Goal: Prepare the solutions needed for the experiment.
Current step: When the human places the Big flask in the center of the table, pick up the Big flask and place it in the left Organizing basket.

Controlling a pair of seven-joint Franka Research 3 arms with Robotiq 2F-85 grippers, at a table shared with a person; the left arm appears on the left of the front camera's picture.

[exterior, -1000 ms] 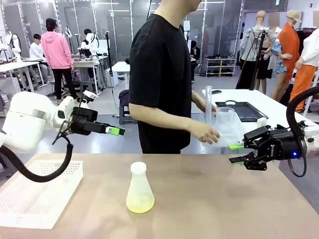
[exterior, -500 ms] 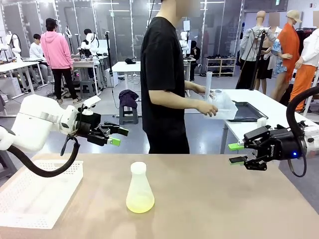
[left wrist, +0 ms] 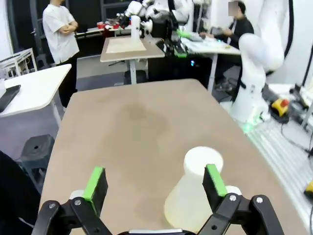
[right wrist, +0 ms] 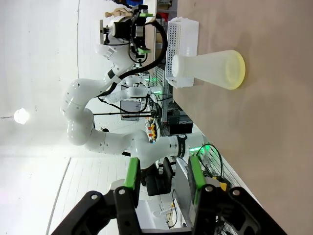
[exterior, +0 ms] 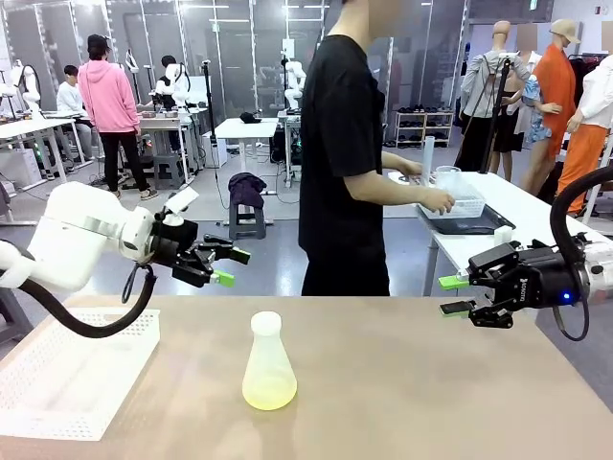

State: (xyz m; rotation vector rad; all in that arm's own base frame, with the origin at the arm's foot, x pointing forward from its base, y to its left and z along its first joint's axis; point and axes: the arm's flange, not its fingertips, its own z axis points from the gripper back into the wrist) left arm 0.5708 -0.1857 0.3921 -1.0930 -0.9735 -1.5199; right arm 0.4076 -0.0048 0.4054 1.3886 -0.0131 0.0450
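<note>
Table: a big brown table (exterior: 402, 383) with 1 frosted flask (exterior: 268, 364) standing up near its middle.
Tray: a white tray with little holes (exterior: 67, 369) lies flat at the table's 9 o'clock side.
Room: a big bright room with more tables far back; a person in a black shirt (exterior: 345, 163) stands past the table's 12 o'clock edge, side on, hands at a clear box (exterior: 458, 204) on another table.
The solutions: a thin pale yellow layer, the solutions (exterior: 269, 393), sits in the bottom of the flask.
Left gripper: the left gripper (exterior: 233, 266) is up in the air at about 10 o'clock from the flask, fingers spread wide with nothing between them.
Left wrist view: the flask's white top (left wrist: 203, 161) is just past the finger with the green pad (left wrist: 214, 180) on the picture's right side; they do not seem to touch.
Right gripper: the right gripper (exterior: 453, 295) is up in the air at about 3 o'clock from the flask, well apart from it, fingers part way apart and holding nothing.
Right wrist view: the flask lies sideways in the picture, far from the 2 green pads (right wrist: 132, 172).
Hard to see: in the left wrist view the flask's bottom is cut off by the gripper, so the yellow layer is hidden there.
</note>
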